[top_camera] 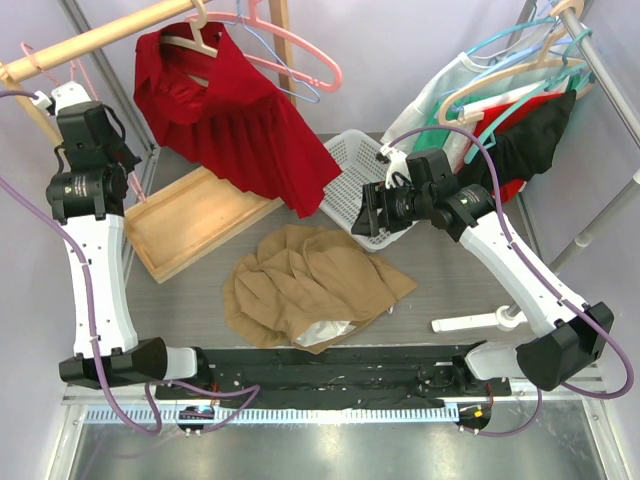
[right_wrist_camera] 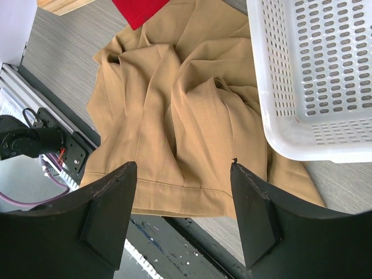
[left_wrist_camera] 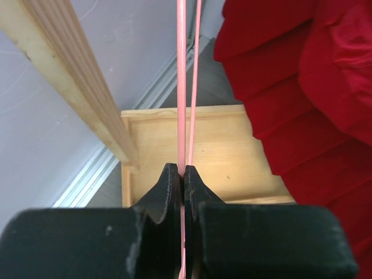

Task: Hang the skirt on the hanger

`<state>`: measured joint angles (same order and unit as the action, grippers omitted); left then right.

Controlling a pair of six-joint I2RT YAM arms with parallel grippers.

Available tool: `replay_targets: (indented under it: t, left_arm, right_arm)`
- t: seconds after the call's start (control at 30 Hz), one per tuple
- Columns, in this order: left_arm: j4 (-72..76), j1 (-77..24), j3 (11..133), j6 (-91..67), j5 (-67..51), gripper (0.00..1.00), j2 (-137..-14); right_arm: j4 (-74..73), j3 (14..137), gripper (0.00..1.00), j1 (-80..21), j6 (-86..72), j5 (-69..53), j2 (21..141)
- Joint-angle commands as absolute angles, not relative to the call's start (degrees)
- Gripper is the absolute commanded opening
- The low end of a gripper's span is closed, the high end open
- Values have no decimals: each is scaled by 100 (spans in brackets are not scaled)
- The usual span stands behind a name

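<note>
Left gripper point(left_wrist_camera: 183, 172), upper left of the overhead frame, clamps the pink hanger point(left_wrist_camera: 181, 87) wire. Right gripper point(right_wrist_camera: 183, 170) hangs spread over the tan skirt point(top_camera: 310, 285), crumpled at centre frame. Best bet: pinch the waistband, not loose folds.

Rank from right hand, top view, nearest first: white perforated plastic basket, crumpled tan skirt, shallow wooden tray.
From the right hand:
1. White perforated plastic basket, beside it.
2. Crumpled tan skirt, table centre.
3. Shallow wooden tray, left side.

Bright, even light; soft shadows; sharp focus
</note>
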<state>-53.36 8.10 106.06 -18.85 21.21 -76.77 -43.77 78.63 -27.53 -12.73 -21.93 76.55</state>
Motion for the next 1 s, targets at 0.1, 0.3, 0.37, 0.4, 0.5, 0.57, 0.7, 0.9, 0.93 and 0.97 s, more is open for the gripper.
replay_targets:
  t: [0.1,0.3,0.37,0.4,0.5,0.57,0.7,0.9,0.93,0.97]
  left_arm:
    - [-5291,835,11425,-1705,1337,0,-7313]
    - [-5590,835,11426,-1652,433,0,-6927]
    - [-5285,835,10763,-2010,-520,0,-6446]
    - [-5073,835,10384,-2195,-919,0,-6242]
    - [-4555,826,9213,-2662,-2046,0,-5530]
    - [-4483,765,8826,-2672,-2537,0,-5188]
    - [-4482,510,8263,-2190,-3545,0,-4879]
    - [-4289,167,8288,-1794,-5190,0,-4860]
    - [-4298,71,8384,-1706,-5273,0,-4869]
    - [-4280,62,8420,-1679,-5273,0,-4869]
  right_arm:
    - [-4175,7945,70,-2742,-1327,-2022,7620]
    - [-4175,8033,70,-2733,-1345,-1995,7603]
    - [-4175,8094,71,-2733,-1301,-1995,7576]
    - [-4157,8182,72,-2742,-1275,-2004,7576]
    - [-4122,8506,82,-2742,-1082,-2223,7576]
    - [-4078,8691,95,-2733,-880,-2573,7559]
    - [-3737,9218,100,-2733,-572,-3039,7515]
    - [-3104,9878,100,-2742,-580,-3628,7471]
    - [-2998,9940,100,-2733,-615,-3717,7445]
    - [-2901,10045,100,-2742,-650,-3822,7418]
